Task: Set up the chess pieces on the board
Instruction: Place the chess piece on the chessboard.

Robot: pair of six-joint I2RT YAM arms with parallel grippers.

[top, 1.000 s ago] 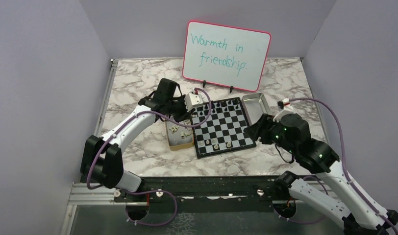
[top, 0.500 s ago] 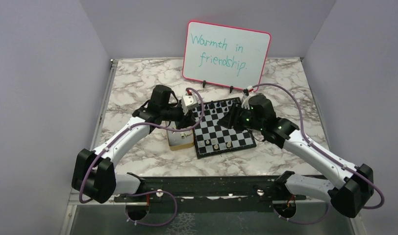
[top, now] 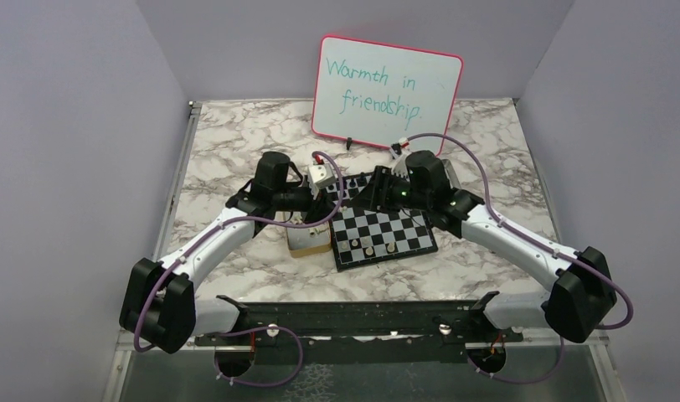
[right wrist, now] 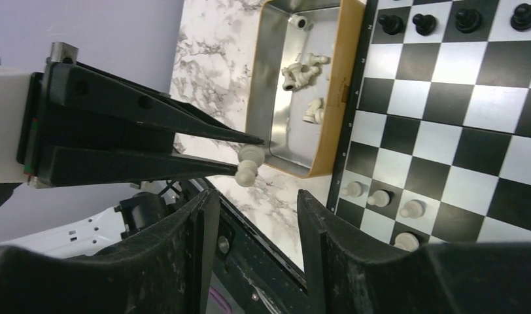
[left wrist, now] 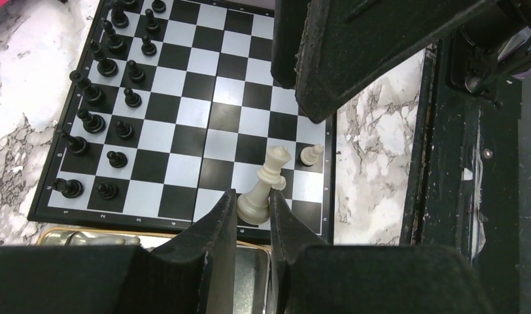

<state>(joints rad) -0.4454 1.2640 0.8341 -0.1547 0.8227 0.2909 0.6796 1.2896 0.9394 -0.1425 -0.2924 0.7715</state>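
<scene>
With left gripper [left wrist: 252, 204] pinched on cream piece [left wrist: 271, 169], pass it to the right gripper — bring parted, empty right gripper [right wrist: 257, 199] in to take it.

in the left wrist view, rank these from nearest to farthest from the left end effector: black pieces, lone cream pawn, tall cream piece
1. tall cream piece: clamped in the left end effector itself.
2. lone cream pawn: just beyond it, to the right.
3. black pieces: two rows along the left side of the board.

Overhead plus wrist close-ups, common board [top: 387, 228]
</scene>
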